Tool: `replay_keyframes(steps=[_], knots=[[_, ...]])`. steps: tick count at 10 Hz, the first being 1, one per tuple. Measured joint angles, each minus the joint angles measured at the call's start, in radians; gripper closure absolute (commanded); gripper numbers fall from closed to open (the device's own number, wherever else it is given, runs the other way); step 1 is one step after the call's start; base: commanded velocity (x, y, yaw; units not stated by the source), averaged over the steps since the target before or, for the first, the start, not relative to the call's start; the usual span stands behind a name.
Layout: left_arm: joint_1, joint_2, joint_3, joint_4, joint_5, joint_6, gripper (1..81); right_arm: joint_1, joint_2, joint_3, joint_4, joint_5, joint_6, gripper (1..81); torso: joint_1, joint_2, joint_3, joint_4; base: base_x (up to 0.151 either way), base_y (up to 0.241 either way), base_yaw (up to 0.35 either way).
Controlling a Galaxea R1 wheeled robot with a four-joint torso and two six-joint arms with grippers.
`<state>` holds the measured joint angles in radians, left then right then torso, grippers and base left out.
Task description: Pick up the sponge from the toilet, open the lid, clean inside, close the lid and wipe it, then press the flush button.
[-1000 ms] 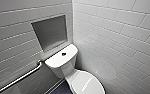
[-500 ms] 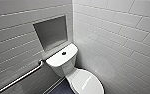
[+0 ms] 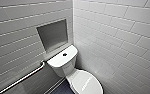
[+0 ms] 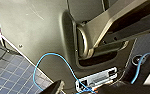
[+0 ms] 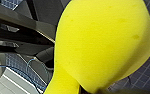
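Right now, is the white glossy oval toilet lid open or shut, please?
Shut: the lid lies flat, down, in front of the tank.

White brick-tiled corner walls (image 3: 121,37), a grey recessed niche (image 3: 53,35), a metal grab bar (image 3: 23,78) beneath, dark blue mosaic-tiled floor (image 4: 6,67).

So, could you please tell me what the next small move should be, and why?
Probably keep backing away from the toilet to make room to open the lid. The sponge looks pinched in the right claw, clear of the floor tiles, so pickup seems done. The lid lies shut, so opening it appears to be the pending step.
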<state>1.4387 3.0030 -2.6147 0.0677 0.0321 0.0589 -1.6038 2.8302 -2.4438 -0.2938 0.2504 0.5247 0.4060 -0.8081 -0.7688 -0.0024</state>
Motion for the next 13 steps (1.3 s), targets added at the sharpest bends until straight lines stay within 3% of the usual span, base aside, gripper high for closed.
replay_keyframes(steps=[5, 6, 13], knots=[[0.019, 0.016, -0.027, 0.000, 0.005, 0.000, 1.0, -0.014, 0.019, -0.021, -0.004, -0.011, 0.000, 81.1, -0.117, 0.177, 0.180, 0.000, 0.000, 0.000, 0.000], [0.019, 0.016, -0.027, 0.000, 0.004, 0.000, 1.0, -0.014, 0.019, -0.024, -0.004, -0.011, 0.000, 81.1, -0.134, 0.201, 0.198, 0.000, 0.000, 0.000, 0.000], [0.016, 0.017, -0.027, 0.000, 0.005, 0.000, 1.0, -0.014, 0.037, -0.053, -0.006, -0.015, 0.000, 81.1, -0.294, 0.447, 0.214, 0.000, 0.000, 0.000, 0.000]])
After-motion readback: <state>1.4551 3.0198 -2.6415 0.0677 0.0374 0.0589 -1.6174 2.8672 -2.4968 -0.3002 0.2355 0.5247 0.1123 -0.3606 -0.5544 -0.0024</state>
